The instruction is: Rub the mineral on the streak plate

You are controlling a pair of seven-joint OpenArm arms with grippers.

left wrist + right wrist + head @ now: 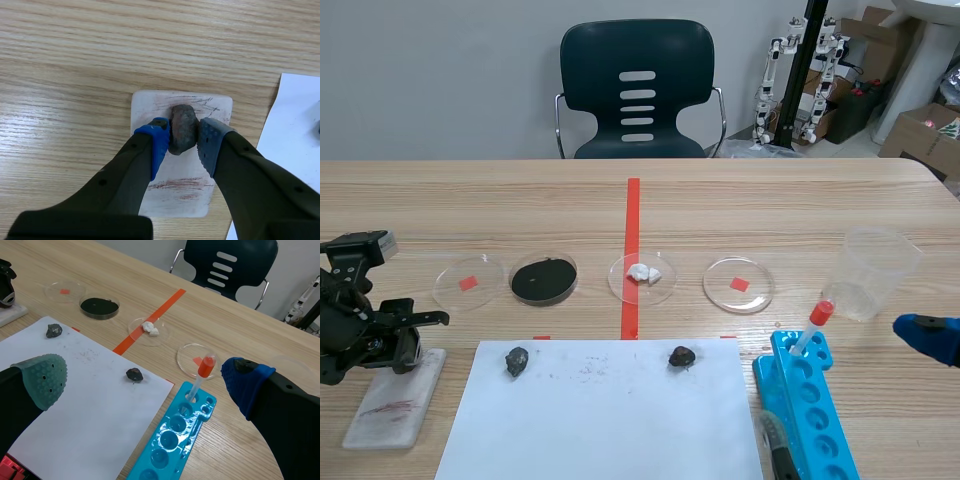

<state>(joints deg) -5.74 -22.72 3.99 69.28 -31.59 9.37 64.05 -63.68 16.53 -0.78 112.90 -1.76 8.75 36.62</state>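
Our left hand (186,137) pinches the mineral (182,125) by 2 sides; it looks hard and bumpy. Our right hand (144,380) is open.

scene: frontal, wide | left wrist: close over streak plate (150,107) | right wrist: oblique, shares paper (90,390)

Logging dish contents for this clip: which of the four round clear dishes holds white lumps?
The clear dish on the orange-red tape line, third from the left in the scene view. The others show black material or a small red square.
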